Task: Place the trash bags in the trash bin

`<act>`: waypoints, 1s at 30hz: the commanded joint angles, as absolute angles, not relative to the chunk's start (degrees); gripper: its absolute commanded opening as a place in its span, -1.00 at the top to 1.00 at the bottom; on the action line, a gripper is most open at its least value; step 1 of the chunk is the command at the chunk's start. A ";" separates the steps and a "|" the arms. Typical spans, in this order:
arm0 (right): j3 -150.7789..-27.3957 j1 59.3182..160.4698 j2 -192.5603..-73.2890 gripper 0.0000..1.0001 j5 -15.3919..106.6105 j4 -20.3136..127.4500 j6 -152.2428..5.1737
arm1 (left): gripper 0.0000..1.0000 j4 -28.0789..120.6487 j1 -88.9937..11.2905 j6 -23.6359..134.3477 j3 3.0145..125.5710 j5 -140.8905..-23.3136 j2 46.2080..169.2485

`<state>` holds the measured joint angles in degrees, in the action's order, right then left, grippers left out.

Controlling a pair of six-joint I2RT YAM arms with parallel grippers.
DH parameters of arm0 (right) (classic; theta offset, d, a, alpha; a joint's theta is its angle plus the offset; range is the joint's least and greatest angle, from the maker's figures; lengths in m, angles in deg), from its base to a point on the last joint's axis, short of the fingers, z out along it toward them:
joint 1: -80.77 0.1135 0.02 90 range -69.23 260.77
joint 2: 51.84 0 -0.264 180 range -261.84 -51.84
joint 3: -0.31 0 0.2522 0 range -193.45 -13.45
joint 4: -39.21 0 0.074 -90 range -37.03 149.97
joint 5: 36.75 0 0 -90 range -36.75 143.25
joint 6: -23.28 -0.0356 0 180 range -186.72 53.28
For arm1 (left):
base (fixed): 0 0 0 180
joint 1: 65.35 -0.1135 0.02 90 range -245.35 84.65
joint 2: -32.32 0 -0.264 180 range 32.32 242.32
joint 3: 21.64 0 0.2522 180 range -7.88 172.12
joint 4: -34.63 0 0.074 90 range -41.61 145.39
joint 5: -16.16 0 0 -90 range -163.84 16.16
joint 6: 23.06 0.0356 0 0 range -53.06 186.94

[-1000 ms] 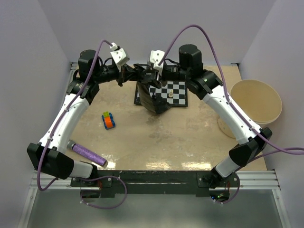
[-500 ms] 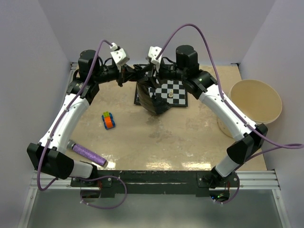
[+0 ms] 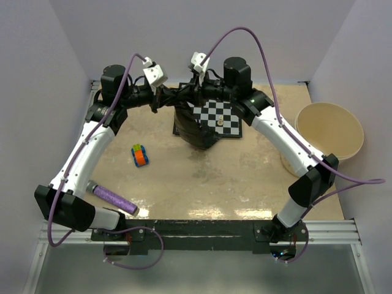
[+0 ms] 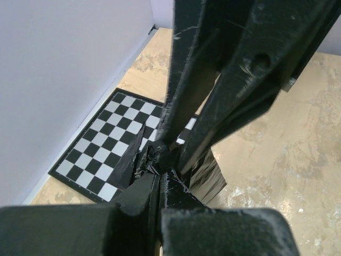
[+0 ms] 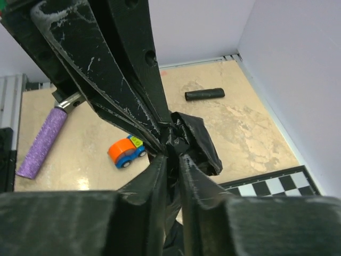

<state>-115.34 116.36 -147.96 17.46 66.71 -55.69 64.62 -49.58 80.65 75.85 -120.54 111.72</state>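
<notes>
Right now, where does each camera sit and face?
Top external: above, behind the bases, looking down; both arms show, meeting at the trash bag.
Left wrist: on left gripper, looking along its fingers at bag and chessboard.
Right wrist: on right gripper, looking along its fingers at bag, toy car.
Shared: both wrist views show the bag and the other gripper.

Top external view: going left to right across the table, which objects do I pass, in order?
purple roll → toy car → trash bag → trash bin
</notes>
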 commanded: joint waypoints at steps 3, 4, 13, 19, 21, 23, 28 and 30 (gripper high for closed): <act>-117.08 116.28 -146.77 1.00 20.28 63.61 -57.58 | 1.00 65.53 -49.79 83.63 76.59 -117.89 109.58; -116.64 116.19 -146.33 1.00 21.16 63.61 -57.41 | 1.00 65.53 -49.79 83.55 76.59 -116.05 109.58; -111.37 113.73 -141.06 1.00 23.63 63.34 -57.49 | 1.00 64.12 -49.88 83.29 75.62 -105.31 109.49; -108.12 113.29 -138.42 1.00 25.38 62.73 -57.93 | 1.00 62.72 -49.88 81.70 75.36 -101.63 109.75; -107.15 113.11 -137.63 1.00 26.53 62.82 -58.19 | 1.00 62.19 -49.88 81.70 75.27 -98.82 109.67; -106.09 112.94 -136.49 0.86 27.06 62.73 -58.55 | 1.00 61.84 -49.88 81.79 75.09 -97.40 109.49; -105.12 112.76 -136.04 0.88 24.43 62.55 -59.16 | 1.00 61.05 -49.88 80.91 74.13 -100.73 109.23; -105.38 112.85 -136.48 0.93 22.85 62.29 -59.07 | 1.00 61.39 -49.88 81.08 74.04 -106.06 109.23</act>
